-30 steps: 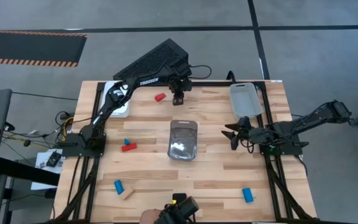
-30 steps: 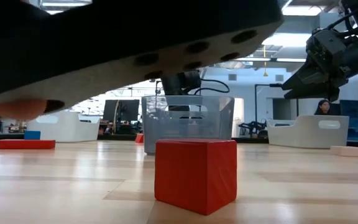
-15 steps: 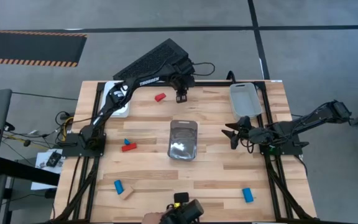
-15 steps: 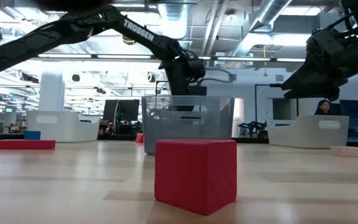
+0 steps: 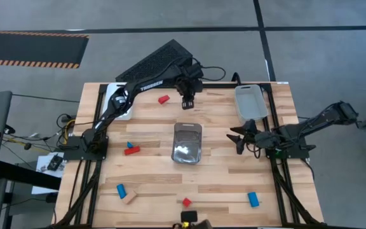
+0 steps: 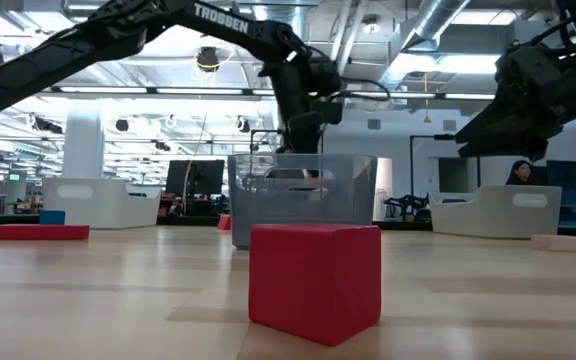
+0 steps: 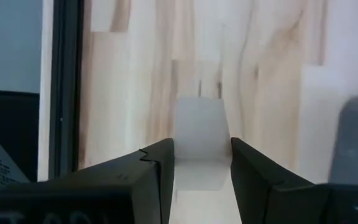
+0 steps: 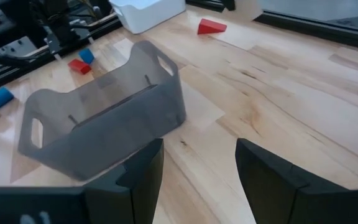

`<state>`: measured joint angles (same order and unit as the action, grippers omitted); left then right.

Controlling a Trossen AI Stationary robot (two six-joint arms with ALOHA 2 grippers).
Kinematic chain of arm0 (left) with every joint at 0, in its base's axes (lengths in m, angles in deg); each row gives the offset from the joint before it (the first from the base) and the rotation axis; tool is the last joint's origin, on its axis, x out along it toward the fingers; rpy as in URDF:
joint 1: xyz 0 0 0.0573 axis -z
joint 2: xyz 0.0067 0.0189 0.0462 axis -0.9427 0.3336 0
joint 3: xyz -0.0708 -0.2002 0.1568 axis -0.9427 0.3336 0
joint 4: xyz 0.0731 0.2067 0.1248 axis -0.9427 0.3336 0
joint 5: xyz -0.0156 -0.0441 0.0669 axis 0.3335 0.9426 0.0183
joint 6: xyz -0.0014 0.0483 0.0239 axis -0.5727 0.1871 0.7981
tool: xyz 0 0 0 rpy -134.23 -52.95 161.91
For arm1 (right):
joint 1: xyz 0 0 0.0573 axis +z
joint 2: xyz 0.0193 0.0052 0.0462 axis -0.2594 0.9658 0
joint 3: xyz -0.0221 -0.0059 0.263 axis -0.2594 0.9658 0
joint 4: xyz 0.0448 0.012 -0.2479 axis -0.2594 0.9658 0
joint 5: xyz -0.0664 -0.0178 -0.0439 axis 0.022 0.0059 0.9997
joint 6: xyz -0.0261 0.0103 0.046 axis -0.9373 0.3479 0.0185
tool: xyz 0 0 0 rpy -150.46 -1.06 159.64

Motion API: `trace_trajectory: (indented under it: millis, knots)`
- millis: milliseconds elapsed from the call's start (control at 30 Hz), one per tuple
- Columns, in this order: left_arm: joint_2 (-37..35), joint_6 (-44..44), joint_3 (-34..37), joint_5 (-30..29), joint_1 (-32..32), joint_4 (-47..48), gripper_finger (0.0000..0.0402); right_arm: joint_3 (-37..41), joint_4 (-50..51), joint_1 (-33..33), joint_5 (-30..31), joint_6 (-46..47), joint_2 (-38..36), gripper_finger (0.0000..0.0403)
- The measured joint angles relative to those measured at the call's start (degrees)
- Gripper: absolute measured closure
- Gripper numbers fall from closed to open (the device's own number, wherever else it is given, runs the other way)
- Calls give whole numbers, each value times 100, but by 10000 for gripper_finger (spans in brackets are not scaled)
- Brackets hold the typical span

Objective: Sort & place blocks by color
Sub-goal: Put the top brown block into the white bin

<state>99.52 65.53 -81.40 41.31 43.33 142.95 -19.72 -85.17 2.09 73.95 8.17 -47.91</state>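
My left gripper (image 5: 186, 103) is at the table's far middle, just beyond the clear tray (image 5: 187, 143), shut on a plain light wood block (image 7: 199, 124). My right gripper (image 5: 239, 137) hovers open and empty to the right of the clear tray (image 8: 104, 118). Loose on the table lie a red block (image 5: 164, 99) at the far side, red (image 5: 132, 151) and blue (image 5: 129, 145) blocks at the left, a blue (image 5: 121, 189) and a wood block (image 5: 129, 197) at the near left, a red block (image 5: 186, 202) at the near edge and a blue block (image 5: 253, 199) at the near right. My left gripper pinches the wood block by its two opposite sides (image 7: 180, 146) between its two fingers, which point down from above. The block's far end sticks out beyond the fingertips. The block hangs above the table, beyond the clear tray's far end.
A grey tray (image 5: 251, 102) stands at the far right and a white tray (image 5: 121, 108) at the far left, partly under my left arm. In the low view the near red block (image 6: 315, 282) fills the foreground.
My left gripper has risen with the wood block and gone a little toward the table's right. A person's hand at the near edge has drawn back out of view, leaving the red block standing there.
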Motion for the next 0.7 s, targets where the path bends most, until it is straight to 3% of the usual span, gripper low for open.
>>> trace_trajectory:
  millis: [533, 633, 700]
  knots:
    - [-739, -404, 20, -27, 245, 525, 305, 0, -218, 464, 250, -97, -2, 179]
    - [-1160, -552, 566, -10, 238, 356, 305, 0, -216, 594, 318, -24, 0, 179]
    - [-1577, -655, 1325, -7, 241, -64, 305, 0, -212, 729, 387, 39, 0, 179]
